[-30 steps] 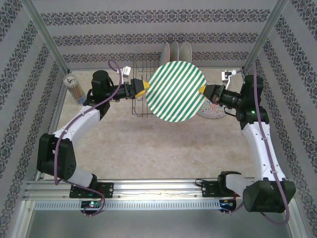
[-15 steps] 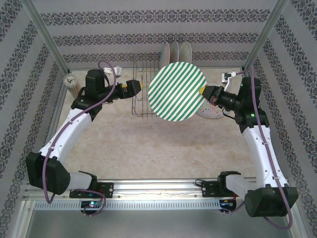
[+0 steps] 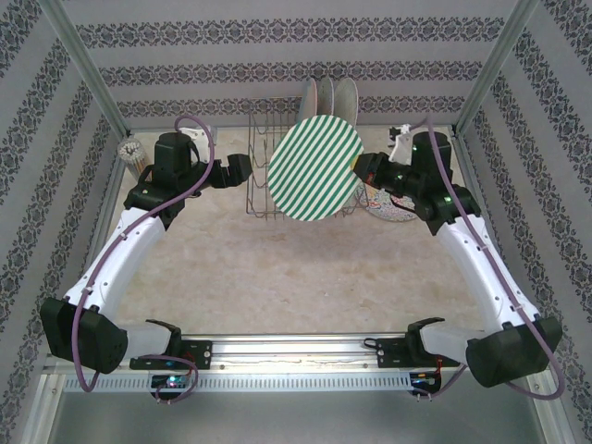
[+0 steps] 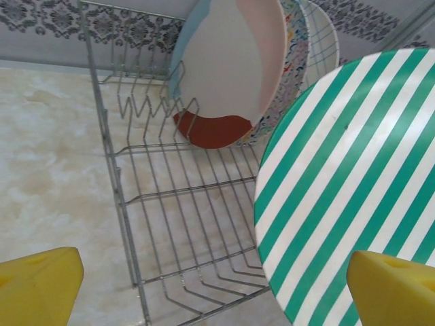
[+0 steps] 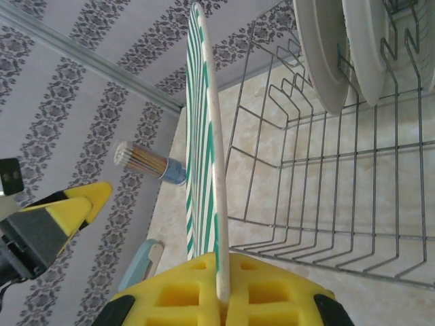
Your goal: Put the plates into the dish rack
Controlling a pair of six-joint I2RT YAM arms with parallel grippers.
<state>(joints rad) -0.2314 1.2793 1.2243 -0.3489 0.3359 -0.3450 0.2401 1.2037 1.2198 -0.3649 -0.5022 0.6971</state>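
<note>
My right gripper (image 3: 357, 167) is shut on the right rim of the green-white striped plate (image 3: 314, 168), which hangs tilted toward upright above the front of the dish rack (image 3: 262, 190). In the right wrist view the plate (image 5: 204, 136) is edge-on, its rim pinched between the yellow pads (image 5: 183, 292), with the rack (image 5: 326, 190) to its right. My left gripper (image 3: 244, 171) is open, just left of the rack and apart from the plate. The left wrist view has the striped plate (image 4: 353, 170) over the rack (image 4: 170, 204). Three plates (image 3: 328, 92) stand at the rack's back: the cream one (image 4: 231, 68), a floral one (image 4: 296, 41), a pale checked one (image 4: 323, 34).
A floral plate (image 3: 388, 209) lies on the table under my right arm. A cup of pencils (image 3: 134, 154) stands at the far left by the wall, also in the right wrist view (image 5: 149, 163). A pale blue object (image 5: 139, 261) lies near it. Patterned walls close three sides.
My left gripper opened wider beside the striped plate's left rim and drew back to the left. My right gripper carried the plate left and turned it more upright over the rack.
</note>
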